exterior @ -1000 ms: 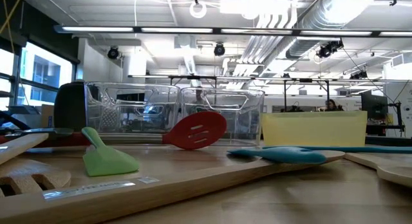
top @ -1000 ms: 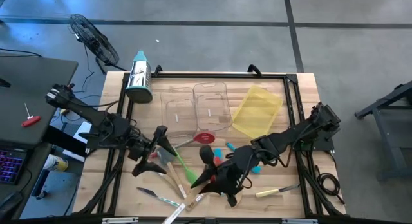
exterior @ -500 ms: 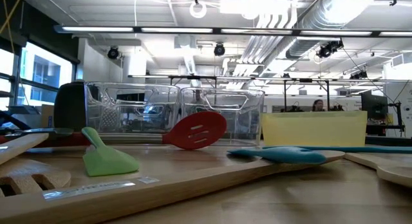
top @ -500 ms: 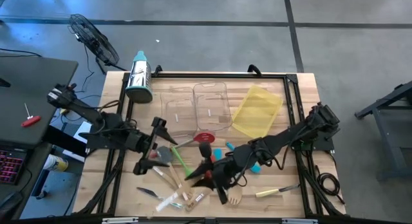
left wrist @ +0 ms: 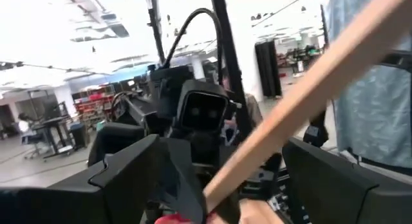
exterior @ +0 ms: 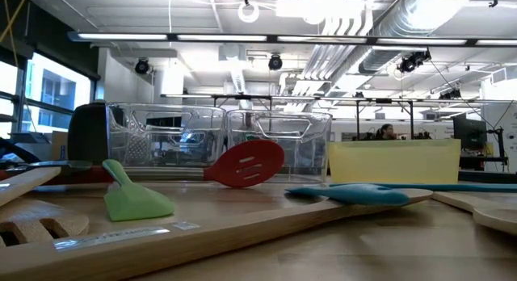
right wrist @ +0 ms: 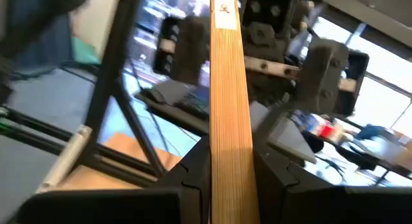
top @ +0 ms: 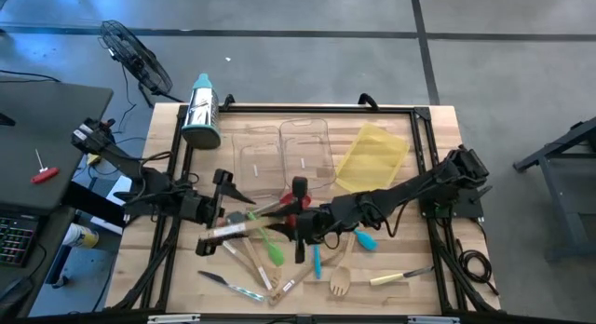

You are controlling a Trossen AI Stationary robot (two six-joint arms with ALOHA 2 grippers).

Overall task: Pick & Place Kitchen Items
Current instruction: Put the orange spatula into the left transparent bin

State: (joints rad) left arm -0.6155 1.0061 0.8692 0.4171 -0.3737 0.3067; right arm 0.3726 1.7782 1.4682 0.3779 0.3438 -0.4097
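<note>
Wooden utensil (right wrist: pixel 226 102) in right pincer's (top: pixel 300 222) tight grip, its far end between wide-open left pincer's (top: pixel 222 210) fingers.

Even, bright overhead light falls from ceiling strip lamps (exterior: pixel 242 37), casting only soft, short shadows on the wooden table (top: pixel 438 128). The low view keeps the green spatula (exterior: pixel 133 199) sharp while the room behind softens. Both wrist views are smeared; windows (right wrist: pixel 393 82) glare white.

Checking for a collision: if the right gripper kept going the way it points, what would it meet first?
Probably the left gripper, open around the far end of the wooden utensil that the right gripper holds; depth is unclear.
</note>
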